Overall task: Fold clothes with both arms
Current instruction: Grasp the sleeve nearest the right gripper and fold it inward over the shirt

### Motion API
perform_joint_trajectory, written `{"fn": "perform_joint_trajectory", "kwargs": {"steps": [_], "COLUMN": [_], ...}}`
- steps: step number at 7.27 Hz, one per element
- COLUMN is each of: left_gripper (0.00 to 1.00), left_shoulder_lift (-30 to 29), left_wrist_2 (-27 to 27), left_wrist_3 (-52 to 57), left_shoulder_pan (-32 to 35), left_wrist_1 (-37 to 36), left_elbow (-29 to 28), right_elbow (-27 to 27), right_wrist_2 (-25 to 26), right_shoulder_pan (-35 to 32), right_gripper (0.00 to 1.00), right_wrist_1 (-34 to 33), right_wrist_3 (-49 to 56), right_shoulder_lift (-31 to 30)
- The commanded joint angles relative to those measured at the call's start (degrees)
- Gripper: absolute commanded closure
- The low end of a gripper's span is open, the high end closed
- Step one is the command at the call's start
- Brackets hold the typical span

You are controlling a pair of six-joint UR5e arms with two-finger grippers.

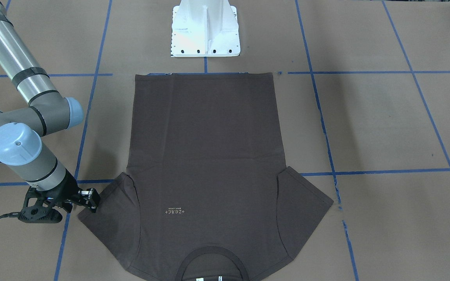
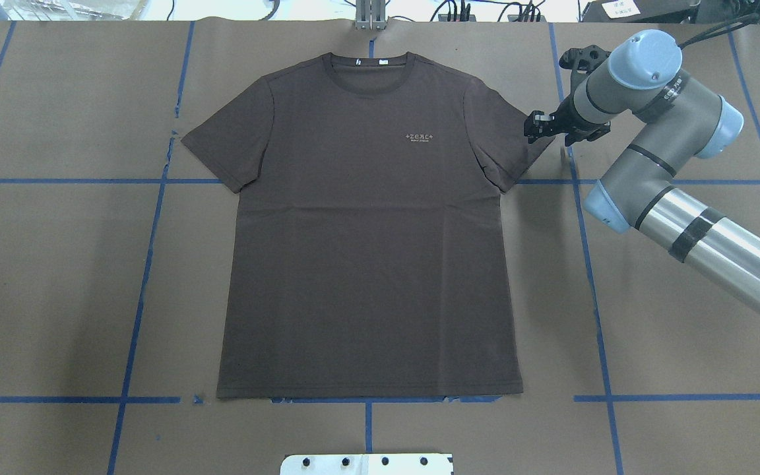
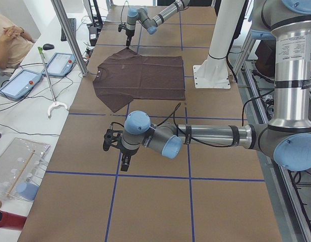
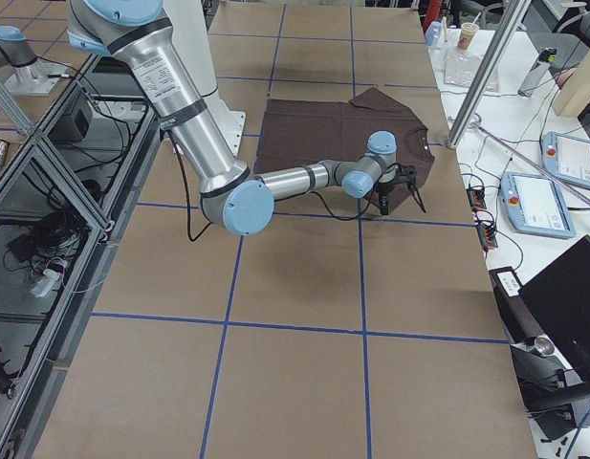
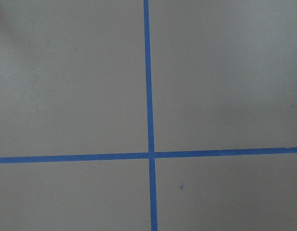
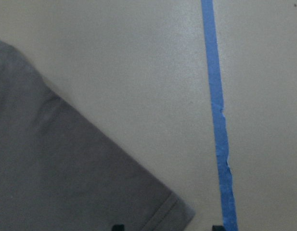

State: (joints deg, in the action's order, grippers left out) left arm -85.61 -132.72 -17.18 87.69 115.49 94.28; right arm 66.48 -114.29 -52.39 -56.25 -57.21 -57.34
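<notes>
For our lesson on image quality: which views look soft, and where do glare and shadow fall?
Right wrist view: soft throughout, the T-shirt sleeve edge fuzzy. Overhead view: a glare streak along the right arm on its metal tube. Front-facing view: sharp, with only faint, soft shadows on the paper near the right gripper.

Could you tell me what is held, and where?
Nothing: the right gripper is open at the sleeve corner of the dark grey-brown cotton T-shirt; left gripper far away.
</notes>
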Motion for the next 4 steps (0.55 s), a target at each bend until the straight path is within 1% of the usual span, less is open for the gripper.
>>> {"fn": "perform_joint_trajectory", "kwargs": {"steps": [1, 2, 3, 4], "left_gripper": [0.00, 0.00, 0.00, 0.00], "left_shoulder_lift": [0.00, 0.00, 0.00, 0.00], "left_wrist_2": [0.00, 0.00, 0.00, 0.00], "left_wrist_3": [0.04, 0.04, 0.04, -0.05], "left_shoulder_pan": [-0.06, -0.06, -0.06, 0.03], "left_wrist_1": [0.00, 0.00, 0.00, 0.00], "left_elbow": [0.03, 0.03, 0.03, 0.20], "right_elbow": [-0.73, -1.09, -3.01, -3.20], "right_wrist_2": [1.08, 1.26, 1.52, 1.53], "right_shoulder_pan": [-0.26, -0.17, -0.26, -0.26], "right_gripper": [0.34, 0.34, 0.34, 0.34], "right_wrist_1": [-0.09, -0.09, 0.00, -0.09], "right_wrist_3": [-0.18, -0.27, -0.36, -0.62], "right_shoulder_lift": [0.12, 0.64, 2.39, 2.40]}}
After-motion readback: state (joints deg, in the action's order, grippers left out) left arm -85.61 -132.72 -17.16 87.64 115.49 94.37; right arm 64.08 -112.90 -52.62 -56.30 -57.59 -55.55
